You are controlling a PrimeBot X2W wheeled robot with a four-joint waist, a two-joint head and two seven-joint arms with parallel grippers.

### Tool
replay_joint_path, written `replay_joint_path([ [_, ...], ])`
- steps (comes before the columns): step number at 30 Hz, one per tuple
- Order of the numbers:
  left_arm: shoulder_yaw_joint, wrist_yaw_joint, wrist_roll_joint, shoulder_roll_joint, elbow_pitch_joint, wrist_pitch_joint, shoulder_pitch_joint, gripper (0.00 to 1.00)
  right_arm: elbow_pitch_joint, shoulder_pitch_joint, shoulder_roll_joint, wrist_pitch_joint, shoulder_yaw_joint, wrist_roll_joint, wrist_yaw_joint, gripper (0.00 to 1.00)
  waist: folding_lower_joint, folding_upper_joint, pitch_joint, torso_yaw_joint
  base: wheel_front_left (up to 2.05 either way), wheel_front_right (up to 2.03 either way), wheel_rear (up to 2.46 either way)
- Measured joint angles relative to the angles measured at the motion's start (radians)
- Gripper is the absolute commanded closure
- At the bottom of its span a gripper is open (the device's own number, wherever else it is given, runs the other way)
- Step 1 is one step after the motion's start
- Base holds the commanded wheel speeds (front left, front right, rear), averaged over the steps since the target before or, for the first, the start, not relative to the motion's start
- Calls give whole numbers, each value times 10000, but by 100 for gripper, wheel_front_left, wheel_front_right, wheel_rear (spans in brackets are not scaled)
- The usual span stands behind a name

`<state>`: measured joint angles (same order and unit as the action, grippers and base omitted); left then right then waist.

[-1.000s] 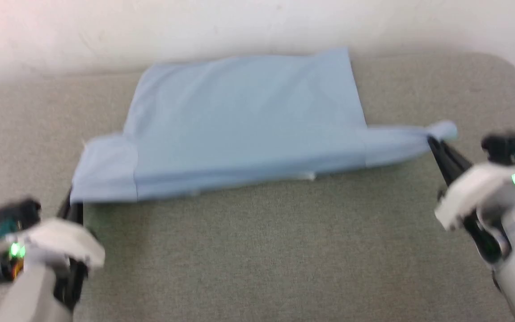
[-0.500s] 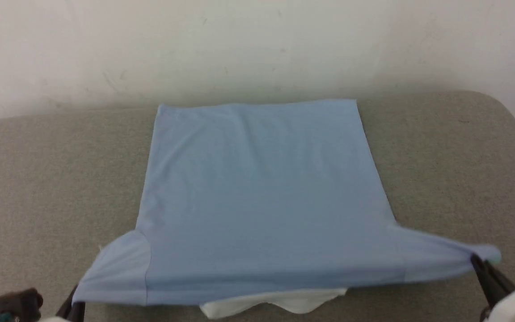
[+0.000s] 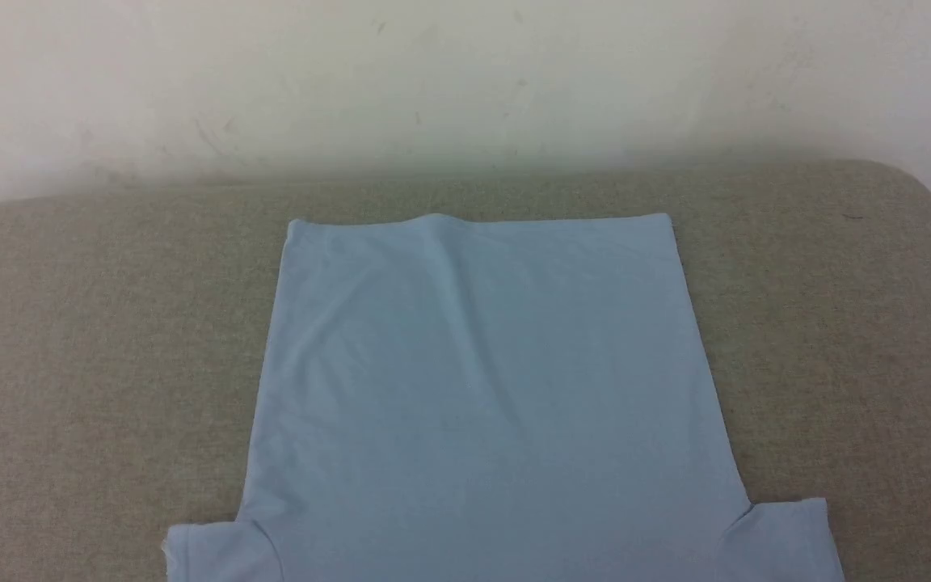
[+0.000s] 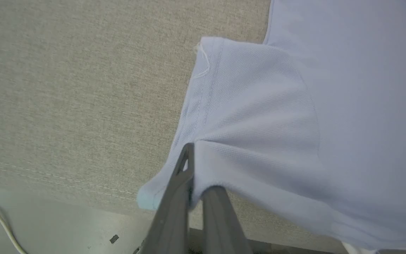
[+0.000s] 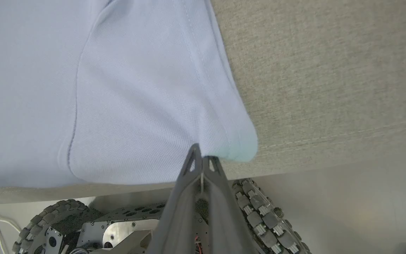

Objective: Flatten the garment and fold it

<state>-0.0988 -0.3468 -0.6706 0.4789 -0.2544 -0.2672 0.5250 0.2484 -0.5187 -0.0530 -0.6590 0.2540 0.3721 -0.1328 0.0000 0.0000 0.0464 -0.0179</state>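
2 grippers [image 4: 190, 157] [image 5: 201, 157] clamped, garment [image 3: 482, 388] slv edges

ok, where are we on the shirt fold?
Done: the garment lies spread mostly flat on the grey cushion, with a few light creases toward its far-left corner. In hand: the left gripper is shut on the left sleeve, and the right gripper on the right sleeve, at the near edge. Left: release, smooth out the creases, then all the folds; none is made yet.
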Motion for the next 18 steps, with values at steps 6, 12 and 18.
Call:
replay_joint_path([
  [6, -372, 232, -73, -351, 257, 230, -228, 100, 566, 508, -50, 669, 21, -23, 13, 0, 0, 0, 80, 161, 0, 0, 0],
  [12, -533, 295, -38, -612, 148, 614, -601, 100, 4, 3078, -311, 2429, 955, -174, 15, 0, 0, 0, 314, 467, 0, 0, 0],
  [18, -775, 539, 119, -840, -182, 1014, -1562, 100, -3200, 6545, -1032, 3770, 821, -176, 15, 0, 2, 0, 872, 893, 0, 0, 0],
])
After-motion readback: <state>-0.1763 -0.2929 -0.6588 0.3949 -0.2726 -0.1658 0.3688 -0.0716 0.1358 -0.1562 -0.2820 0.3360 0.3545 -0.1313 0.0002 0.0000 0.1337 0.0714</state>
